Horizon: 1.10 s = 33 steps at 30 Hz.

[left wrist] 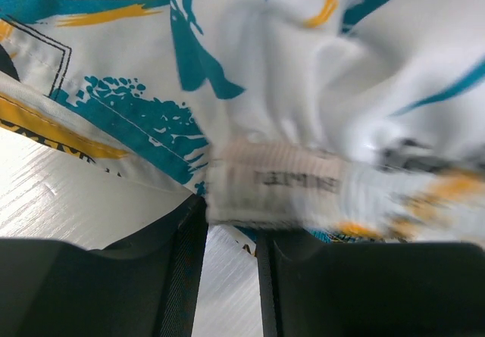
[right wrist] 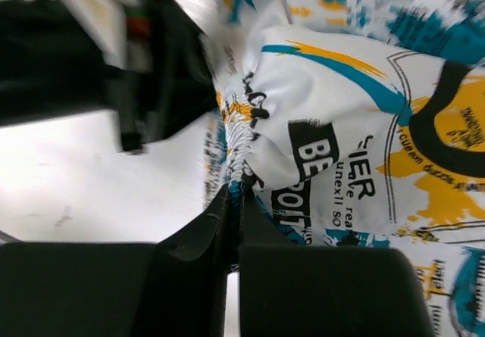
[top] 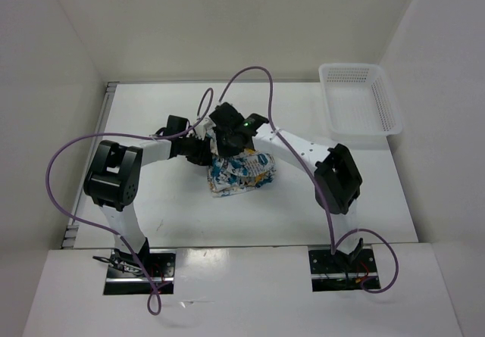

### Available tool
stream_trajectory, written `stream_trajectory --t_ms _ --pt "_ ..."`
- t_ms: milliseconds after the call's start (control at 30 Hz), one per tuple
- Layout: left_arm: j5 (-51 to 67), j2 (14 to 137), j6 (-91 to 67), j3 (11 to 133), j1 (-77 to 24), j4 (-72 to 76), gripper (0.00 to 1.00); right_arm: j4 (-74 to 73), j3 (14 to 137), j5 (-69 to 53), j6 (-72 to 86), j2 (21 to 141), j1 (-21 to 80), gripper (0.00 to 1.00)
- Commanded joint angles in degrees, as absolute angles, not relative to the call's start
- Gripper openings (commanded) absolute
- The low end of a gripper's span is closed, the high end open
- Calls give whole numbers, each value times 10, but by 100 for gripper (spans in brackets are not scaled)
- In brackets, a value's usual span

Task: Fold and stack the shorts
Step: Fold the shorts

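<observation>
The shorts (top: 241, 172), white with teal and yellow-orange print, lie bunched in the middle of the table. Both grippers meet at their far left edge. My right gripper (right wrist: 236, 193) is shut on a gathered seam edge of the shorts (right wrist: 341, 125), with fabric pinched between its fingertips; from above it (top: 226, 145) sits over the pile's top. My left gripper (left wrist: 231, 210) stands open, bare table showing between its fingers. The ribbed waistband with its label (left wrist: 292, 182) lies blurred across its fingertips. From above, the left gripper (top: 200, 149) sits just left of the right one.
A white mesh basket (top: 388, 102) stands at the far right corner of the table. White walls close in the table on the left, back and right. Purple cables loop over both arms. The left arm's black wrist (right wrist: 91, 57) is close on the right gripper's left.
</observation>
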<state>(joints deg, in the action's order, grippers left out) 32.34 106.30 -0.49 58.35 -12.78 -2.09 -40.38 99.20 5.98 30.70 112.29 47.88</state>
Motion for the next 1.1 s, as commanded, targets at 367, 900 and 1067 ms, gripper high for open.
stream_trajectory --t_ms 367,900,1067 --pt "321 1035 0 553 -121 -66 38 -362 956 56 300 1172 484 80" --pt "334 1038 0 541 -100 -69 33 -354 933 112 306 1223 490 13" --pt "347 1049 0 541 -95 -54 32 -368 957 124 306 1199 490 1"
